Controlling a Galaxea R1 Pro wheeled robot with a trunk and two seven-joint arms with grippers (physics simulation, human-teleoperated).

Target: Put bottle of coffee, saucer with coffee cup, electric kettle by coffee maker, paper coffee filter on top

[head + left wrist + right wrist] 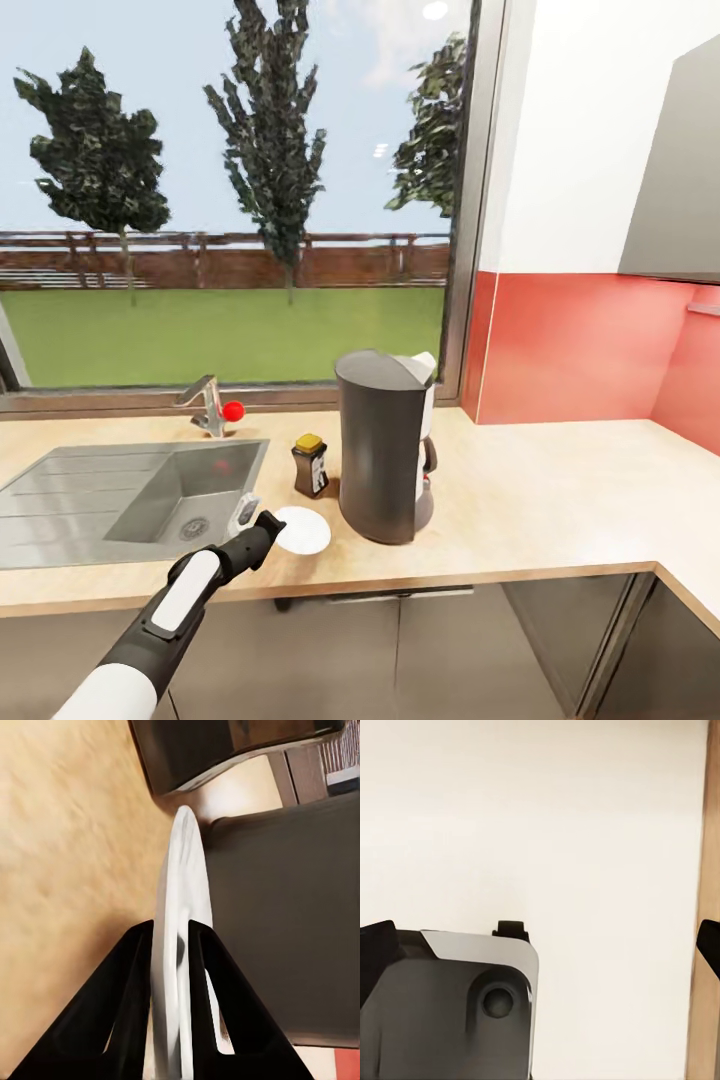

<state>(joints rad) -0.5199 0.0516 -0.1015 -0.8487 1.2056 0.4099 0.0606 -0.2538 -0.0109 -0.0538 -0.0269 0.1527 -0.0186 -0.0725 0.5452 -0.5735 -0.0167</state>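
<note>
While the left gripper (268, 527) is closed on the rim of the white saucer (303, 529), the saucer is held low over the wooden tabletop (540, 500), just beside the dark coffee maker (384, 445). In the left wrist view, the saucer (178, 945) is seen edge-on, pinched between the 2 black fingers (131, 1005), with the coffee maker (289, 915) close beyond it. Behind the saucer, the bottle of coffee (310, 465) is stood near the coffee maker. A steel sink (120, 500) and a faucet (208, 402) are found beside the gripper. The right gripper is open; a pale wall (585, 832) is faced.
</note>
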